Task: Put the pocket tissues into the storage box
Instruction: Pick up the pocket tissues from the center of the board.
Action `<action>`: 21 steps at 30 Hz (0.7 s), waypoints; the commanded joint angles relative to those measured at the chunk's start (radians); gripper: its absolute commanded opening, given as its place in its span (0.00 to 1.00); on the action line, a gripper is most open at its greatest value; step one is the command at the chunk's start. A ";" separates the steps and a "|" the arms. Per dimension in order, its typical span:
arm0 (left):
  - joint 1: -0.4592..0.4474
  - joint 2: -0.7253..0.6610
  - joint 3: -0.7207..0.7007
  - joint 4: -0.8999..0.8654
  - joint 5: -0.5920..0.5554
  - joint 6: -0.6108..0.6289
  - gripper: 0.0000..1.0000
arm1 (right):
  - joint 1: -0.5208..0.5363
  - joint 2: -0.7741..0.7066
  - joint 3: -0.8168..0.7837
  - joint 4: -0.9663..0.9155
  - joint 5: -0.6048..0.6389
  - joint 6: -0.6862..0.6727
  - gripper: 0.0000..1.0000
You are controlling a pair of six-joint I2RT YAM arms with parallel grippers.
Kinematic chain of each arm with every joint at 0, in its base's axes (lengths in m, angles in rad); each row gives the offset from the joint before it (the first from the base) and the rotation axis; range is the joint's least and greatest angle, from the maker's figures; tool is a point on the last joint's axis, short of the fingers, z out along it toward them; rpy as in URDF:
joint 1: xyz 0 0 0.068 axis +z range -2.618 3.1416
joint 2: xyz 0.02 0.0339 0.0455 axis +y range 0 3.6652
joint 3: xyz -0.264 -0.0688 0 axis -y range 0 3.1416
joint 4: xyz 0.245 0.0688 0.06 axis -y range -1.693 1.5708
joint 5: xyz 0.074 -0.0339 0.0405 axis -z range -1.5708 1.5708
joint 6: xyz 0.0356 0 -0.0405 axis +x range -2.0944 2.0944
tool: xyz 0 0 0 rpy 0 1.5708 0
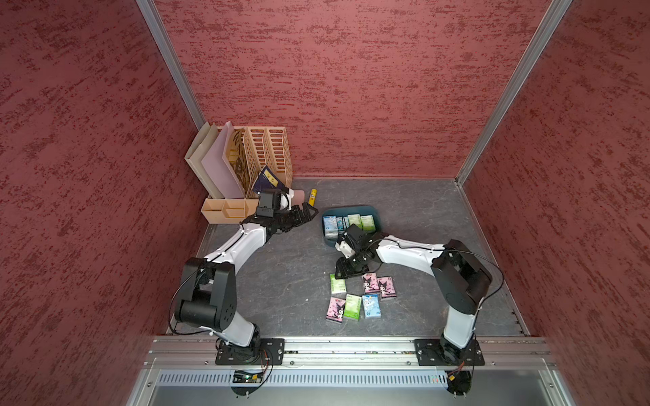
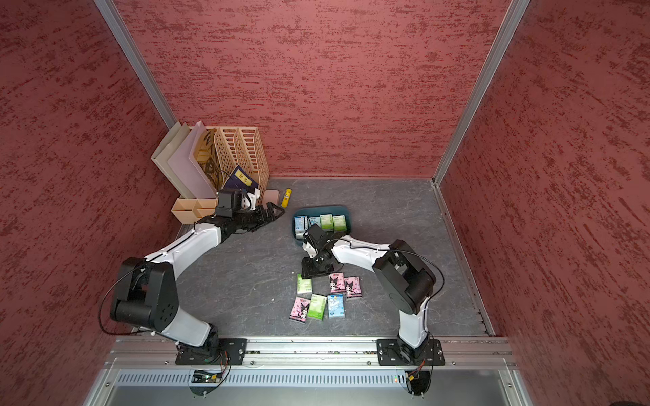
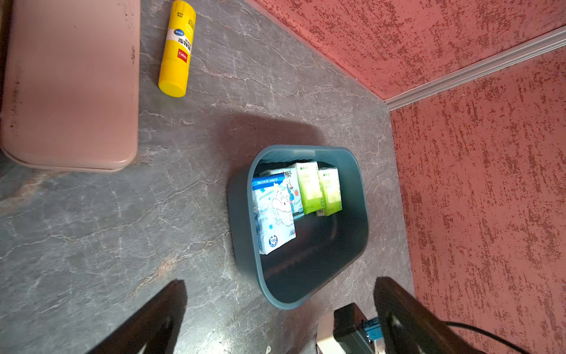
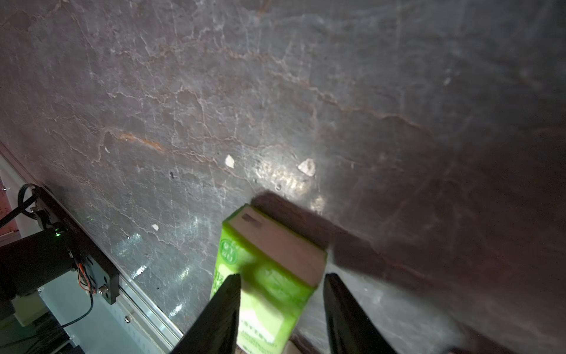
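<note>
Right gripper (image 4: 282, 275) straddles a green tissue pack (image 4: 269, 254) lying at six o'clock of the storage box (image 3: 242, 214), pinch unclear; a lopsided nip may skid it into the pink packs (image 1: 370, 283) at its three o'clock; left gripper (image 3: 280, 280) gapes idle at the box's nine.

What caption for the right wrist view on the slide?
Right gripper straddling a green tissue pack, grey marbled table behind; whether it is gripped is unclear.

Grey bench (image 1: 281, 281) carries the storage box (image 1: 351, 210); pocket tissues (image 1: 352, 306) lie near it toward the robot; yellow tube (image 1: 312, 197), pink case (image 1: 299, 197) and organiser (image 1: 267, 154) sit to its left.
</note>
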 commanded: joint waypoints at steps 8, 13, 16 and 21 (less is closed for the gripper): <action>0.006 0.002 0.029 -0.012 -0.010 0.032 1.00 | 0.020 0.011 0.046 0.010 0.013 0.003 0.06; 0.007 -0.009 0.020 -0.023 -0.030 0.049 1.00 | 0.009 0.010 0.097 0.034 0.005 -0.009 0.00; 0.006 -0.009 0.024 -0.036 -0.030 0.064 1.00 | -0.013 -0.007 0.138 0.057 0.003 -0.023 0.00; 0.005 -0.017 0.051 -0.051 -0.023 0.073 1.00 | -0.094 -0.032 0.249 0.058 -0.017 -0.063 0.00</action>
